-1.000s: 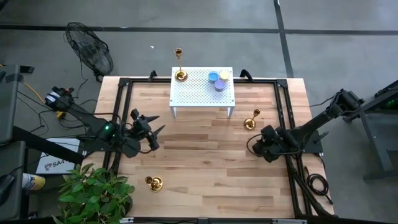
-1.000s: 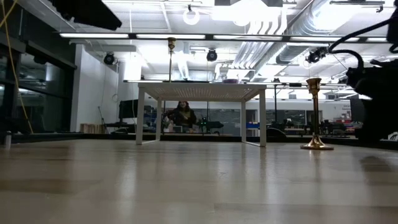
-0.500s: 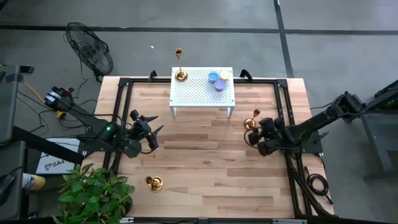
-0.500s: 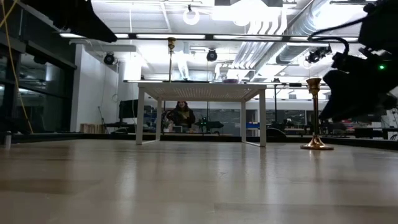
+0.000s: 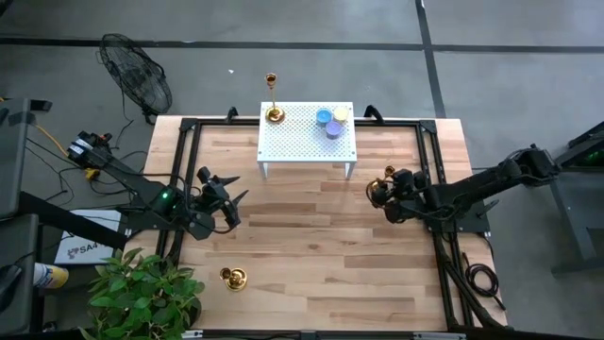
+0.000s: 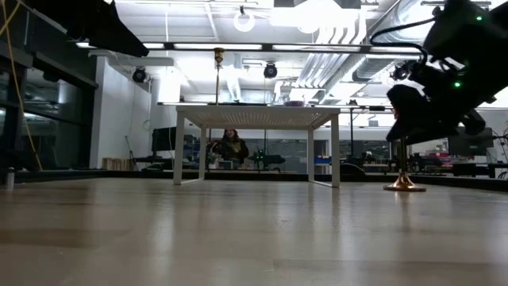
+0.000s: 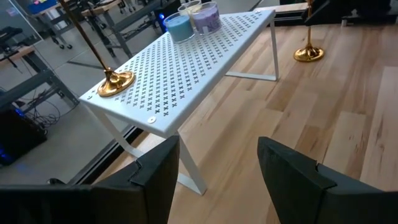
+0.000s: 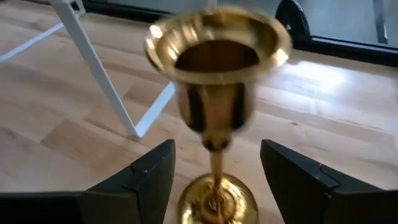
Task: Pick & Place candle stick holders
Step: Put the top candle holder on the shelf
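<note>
The right gripper is spread wide around the stem of a brass candle stick holder standing on the wooden table right of the white perforated stand, its fingers not touching it. A second holder stands on the stand's far-left corner, a third near the table's front left. The left gripper hangs spread and empty over the left side.

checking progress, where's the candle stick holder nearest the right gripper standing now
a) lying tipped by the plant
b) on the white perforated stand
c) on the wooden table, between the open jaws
c: the candle stick holder stands upright on the wooden table, between the right gripper's open jaws, not yet clamped.
</note>
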Available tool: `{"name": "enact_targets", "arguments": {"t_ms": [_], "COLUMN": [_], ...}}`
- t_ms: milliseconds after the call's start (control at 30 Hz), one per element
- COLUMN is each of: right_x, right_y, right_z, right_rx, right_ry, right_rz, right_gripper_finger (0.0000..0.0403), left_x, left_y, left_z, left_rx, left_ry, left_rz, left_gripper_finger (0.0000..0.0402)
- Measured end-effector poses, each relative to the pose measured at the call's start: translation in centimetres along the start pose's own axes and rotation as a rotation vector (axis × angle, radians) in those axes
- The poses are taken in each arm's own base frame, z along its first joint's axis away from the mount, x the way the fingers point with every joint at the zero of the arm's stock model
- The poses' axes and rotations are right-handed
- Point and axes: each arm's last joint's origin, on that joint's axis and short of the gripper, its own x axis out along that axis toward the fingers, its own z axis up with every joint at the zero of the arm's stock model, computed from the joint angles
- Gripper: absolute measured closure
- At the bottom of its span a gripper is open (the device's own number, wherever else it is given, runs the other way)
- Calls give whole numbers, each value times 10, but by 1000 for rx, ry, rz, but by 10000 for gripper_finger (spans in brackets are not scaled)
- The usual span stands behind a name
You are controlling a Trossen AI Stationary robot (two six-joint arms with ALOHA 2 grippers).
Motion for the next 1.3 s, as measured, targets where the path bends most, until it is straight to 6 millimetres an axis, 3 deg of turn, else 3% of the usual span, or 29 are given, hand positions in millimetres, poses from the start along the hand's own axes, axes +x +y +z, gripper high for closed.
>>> {"name": "enact_targets", "arguments": {"t_ms": [233, 900, 1133, 1300], "right_x": [7, 7, 6, -6], "right_y": [2, 2, 4, 15], "right_z": [5, 7, 10, 34], "right_rx": [-27, -53, -65, -119], "right_ry": [21, -24, -12, -17], "right_rz": [5, -21, 9, 98], "right_gripper_finger": [196, 388, 386, 392], "left_x": [0, 0, 0, 0], "left_y": [0, 0, 0, 0], "left_z": [0, 0, 0, 0], "left_rx": [-9, -37, -50, -52], "left_ry": [0, 0, 0, 0], "left_rz": [-1, 0, 0, 0], "left_gripper_finger": [190, 190, 190, 190]}}
